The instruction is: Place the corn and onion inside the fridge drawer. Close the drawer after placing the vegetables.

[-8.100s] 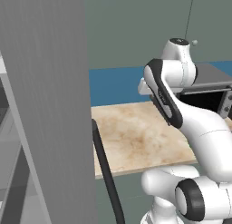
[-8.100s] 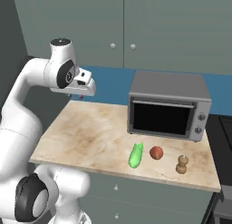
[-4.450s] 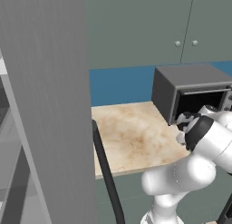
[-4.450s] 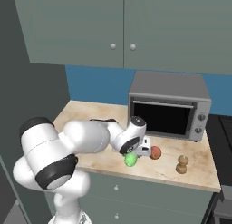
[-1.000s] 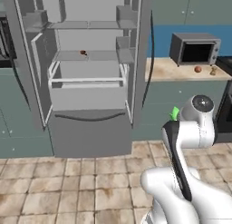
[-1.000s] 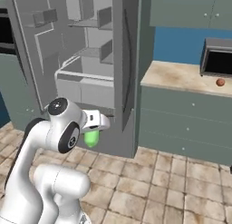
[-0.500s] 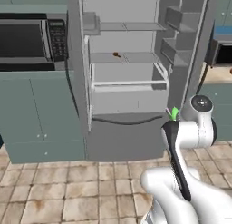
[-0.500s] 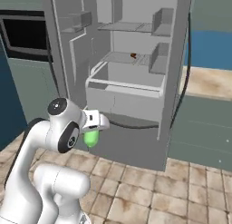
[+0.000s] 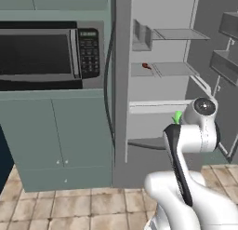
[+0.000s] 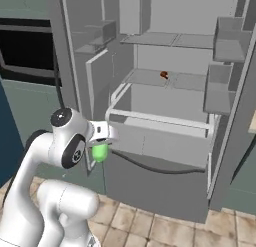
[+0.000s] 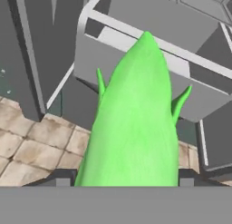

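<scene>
The gripper point(image 10: 100, 141) is clamping the corn point(image 10: 99, 152), which is hanging down below the fingers in the right base view, its long axis pointing straight out along the hand in the hand view point(image 11: 133, 123) (the finger tips themselves are mostly hidden behind the cob). The fridge drawer point(image 10: 165, 136) is standing pulled out of the open fridge point(image 10: 150, 56), and it is lying ahead of the hand and to its right, with the drawer's near left corner closest. The cob's tip is already aiming at the drawer's pale rim point(image 11: 136, 35), but the hand is sitting above the height of that rim, still short of the flat front. So the coming move is probably calling for a reach far and right over the rim before letting go.
</scene>
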{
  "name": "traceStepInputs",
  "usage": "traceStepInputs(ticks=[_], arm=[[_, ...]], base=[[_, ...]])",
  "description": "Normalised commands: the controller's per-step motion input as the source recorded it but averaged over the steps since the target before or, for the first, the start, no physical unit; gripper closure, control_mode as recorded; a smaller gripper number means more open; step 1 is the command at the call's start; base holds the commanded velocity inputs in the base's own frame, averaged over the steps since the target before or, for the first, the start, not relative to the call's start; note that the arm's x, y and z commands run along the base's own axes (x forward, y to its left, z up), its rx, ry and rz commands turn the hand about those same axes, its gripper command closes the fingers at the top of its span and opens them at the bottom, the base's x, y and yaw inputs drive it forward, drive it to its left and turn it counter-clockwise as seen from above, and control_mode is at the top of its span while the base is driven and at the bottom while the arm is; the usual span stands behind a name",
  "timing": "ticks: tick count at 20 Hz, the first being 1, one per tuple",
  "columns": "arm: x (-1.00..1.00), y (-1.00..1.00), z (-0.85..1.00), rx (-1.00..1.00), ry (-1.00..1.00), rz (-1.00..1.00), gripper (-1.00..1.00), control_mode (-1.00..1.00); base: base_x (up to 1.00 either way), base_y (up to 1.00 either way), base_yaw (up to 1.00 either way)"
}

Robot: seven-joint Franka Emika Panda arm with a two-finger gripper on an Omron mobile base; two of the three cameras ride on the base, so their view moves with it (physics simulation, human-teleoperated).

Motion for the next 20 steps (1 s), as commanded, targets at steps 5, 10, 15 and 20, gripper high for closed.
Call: traceStepInputs(ticks=[5, 10, 15, 20], arm=[[0.0, 0.0, 0.0, 0.0, 0.0, 0.0, 1.0, 1.0], [0.0, 0.0, 0.0, 0.0, 0.0, 0.0, 1.0, 1.0], [0.0, 0.0, 0.0, 0.0, 0.0, 0.0, 1.0, 1.0], [0.0, 0.0, 0.0, 0.0, 0.0, 0.0, 1.0, 1.0]], base=[[0.75, -0.78, 0.0], [0.57, -0.41, 0.0], [0.3, -0.19, 0.02], [0.12, -0.49, 0.0]])
